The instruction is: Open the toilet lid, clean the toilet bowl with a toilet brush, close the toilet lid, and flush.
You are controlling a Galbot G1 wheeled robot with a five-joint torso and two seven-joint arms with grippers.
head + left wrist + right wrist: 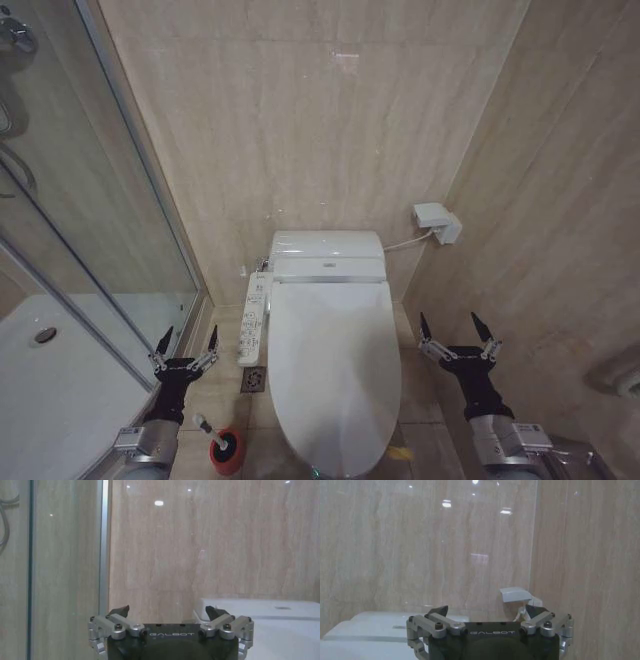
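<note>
White toilet lid [335, 385] is down, closed over the toilet bowl [290, 440], centred in the head view against the beige tiled back wall [300, 120]. Tank unit [328, 256] sits behind the lid, touching the wall. Bidet button panel [255, 318] runs along the bowl's left side, angled slightly outward.

Toilet brush [212, 431] stands in its red holder cup [228, 450] on the floor, left of the bowl near its front end, handle tilted toward the left arm. Floor drain [253, 379] lies between the holder and the button panel.

Left gripper [185, 343] hovers left of the bowl, above the floor beside the glass shower door [90, 220], fingers spread wide, holding nothing. Left wrist view confirms: left gripper [167, 610] wide apart, pointing at the back wall, tank corner [260, 611] off to one side.

Right gripper [458, 329] hovers right of the bowl, near the right wall, also spread wide and empty. Right wrist view: right gripper [487, 609] wide, facing the wall corner, white wall box [515, 594] ahead of it. Same wall box [437, 221] sits on the right wall, cable running to the tank.

Neither gripper touches lid, bowl or brush.
</note>
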